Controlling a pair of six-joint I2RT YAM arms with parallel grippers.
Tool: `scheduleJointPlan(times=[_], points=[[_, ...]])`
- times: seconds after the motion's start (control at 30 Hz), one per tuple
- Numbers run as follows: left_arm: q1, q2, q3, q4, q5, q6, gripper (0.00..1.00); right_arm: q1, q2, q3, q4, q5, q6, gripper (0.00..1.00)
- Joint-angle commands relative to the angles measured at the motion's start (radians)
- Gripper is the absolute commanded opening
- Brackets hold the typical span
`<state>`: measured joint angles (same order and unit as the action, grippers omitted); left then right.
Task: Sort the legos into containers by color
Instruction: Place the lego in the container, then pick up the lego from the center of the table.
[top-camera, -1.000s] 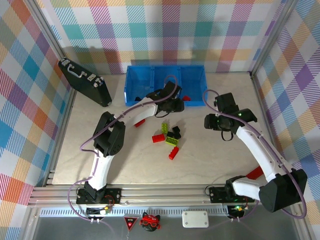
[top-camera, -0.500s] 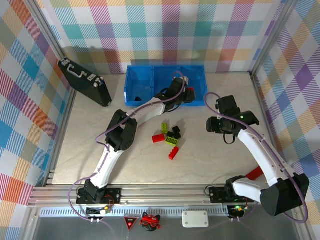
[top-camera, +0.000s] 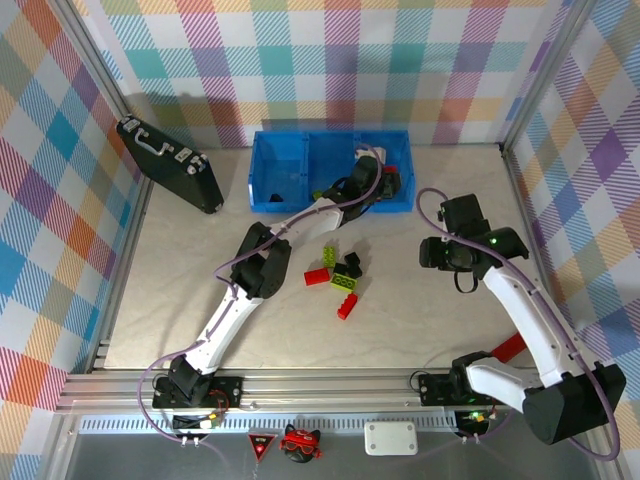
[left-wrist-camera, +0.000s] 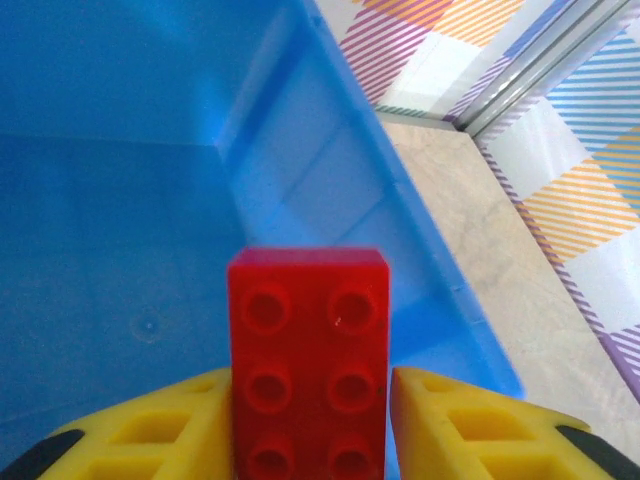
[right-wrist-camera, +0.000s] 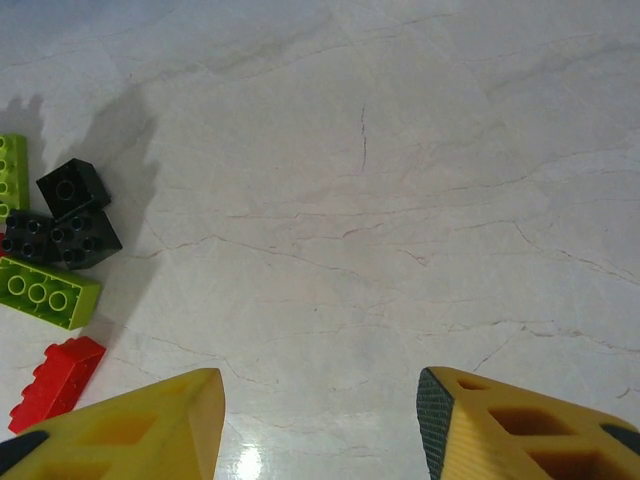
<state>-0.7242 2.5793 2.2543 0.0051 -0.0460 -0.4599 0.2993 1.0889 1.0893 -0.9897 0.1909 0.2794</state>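
The containers (top-camera: 285, 165), a long blue tray of three compartments, stand at the back of the table. My left gripper (top-camera: 385, 185) hangs over the right-hand compartment (left-wrist-camera: 120, 230). A red lego (left-wrist-camera: 308, 350) sits between its yellow fingers; a thin gap shows at the right finger (left-wrist-camera: 450, 420), so the left gripper (left-wrist-camera: 310, 373) is open. Loose legos lie mid-table: red (top-camera: 317, 277), lime green (top-camera: 345, 282), black (top-camera: 350, 265) and another red (top-camera: 347, 306). My right gripper (top-camera: 432, 252) hovers open over bare table to their right. The right wrist view has that gripper (right-wrist-camera: 320, 375), with black (right-wrist-camera: 70, 225), green (right-wrist-camera: 45, 290) and red (right-wrist-camera: 55, 385) legos at its left edge.
A black briefcase (top-camera: 170, 163) lies at the back left. A red piece (top-camera: 510, 347) lies near the right arm's base. Checked walls and metal rails close in the table on three sides. Bare marble-look surface (right-wrist-camera: 400, 200) lies under the right gripper.
My left arm has swung the red lego rightward from the tray's middle to over its right compartment, and its fingers have begun to part. The right gripper has drifted slightly right.
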Motion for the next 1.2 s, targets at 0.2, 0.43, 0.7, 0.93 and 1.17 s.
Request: scheduleJointPlan(times=[0.2,0.43,0.7,0.93,1.17], points=[[-0.004,-0.055,0.012,-0.001,0.033,-0.001,0.52,-0.011,-0.035,0.017,-0.003,-0.038,-0.007,0.55],[-0.004,-0.208,-0.153,0.006,0.042,0.02,0.53,-0.011,-0.017,0.009,0.036,-0.104,0.005,0.55],[-0.003,-0.405,-0.378,-0.021,0.051,0.023,0.52,-0.009,0.039,0.0,0.08,-0.219,0.034,0.54],[0.015,-0.574,-0.553,-0.119,0.043,0.038,0.52,0.004,0.093,-0.004,0.128,-0.289,0.068,0.52],[0.055,-0.773,-0.764,-0.228,0.023,0.03,0.52,0.08,0.184,0.027,0.158,-0.286,0.093,0.51]])
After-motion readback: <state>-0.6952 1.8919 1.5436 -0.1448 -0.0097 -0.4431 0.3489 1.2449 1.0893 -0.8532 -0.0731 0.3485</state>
